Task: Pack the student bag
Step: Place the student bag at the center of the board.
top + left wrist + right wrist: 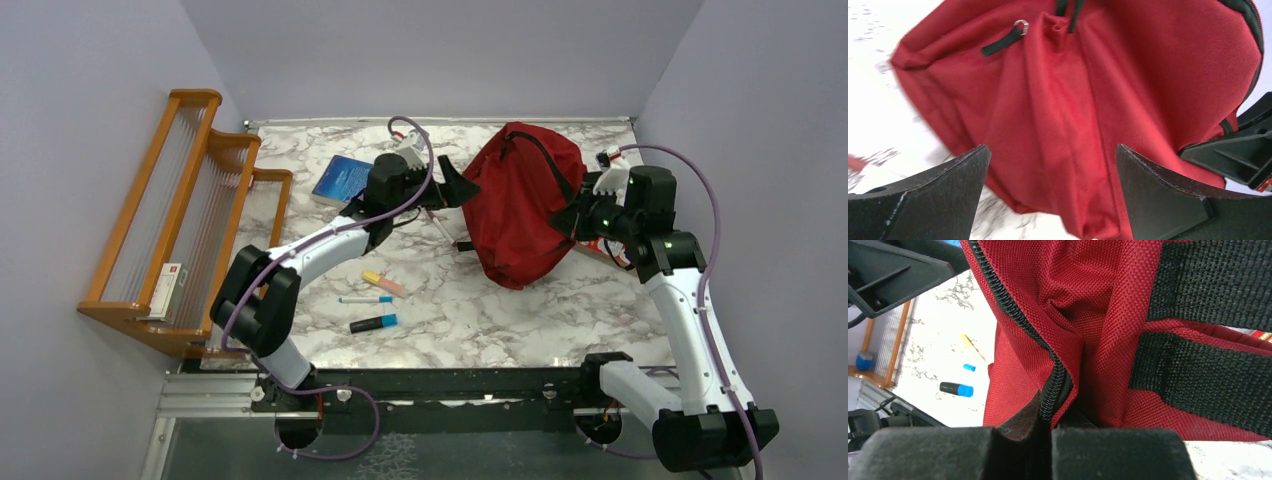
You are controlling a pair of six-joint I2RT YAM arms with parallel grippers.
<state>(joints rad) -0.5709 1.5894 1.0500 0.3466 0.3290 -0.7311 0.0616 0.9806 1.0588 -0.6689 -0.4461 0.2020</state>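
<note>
Showing the bag (520, 205) hanging crumpled and red from the right gripper over the marble table (470, 330). Pinching the bag's right edge at the black zipper (1055, 375) with the right gripper (572, 220), fingers pressing together on cloth and zipper teeth in the right wrist view, two black straps (1208, 285) crossing the bag just beside the grip. Holding the left gripper (462, 188) spread wide just left of the bag and gripping nothing, red cloth and a black tab (1003, 40) with a metal ring filling the left wrist view beyond the fingers. Showing a blue book (342, 178) lying farther left of the bag, beyond the left gripper. Showing a yellow-pink highlighter (385, 284), a blue pen (365, 299) and a black-blue marker (373, 323) lying left of the bag toward the arm bases, apart from it and near one another. Showing an orange rack (195, 97) standing farthest left of the bag, a small box (168, 290) lying in it.
</note>
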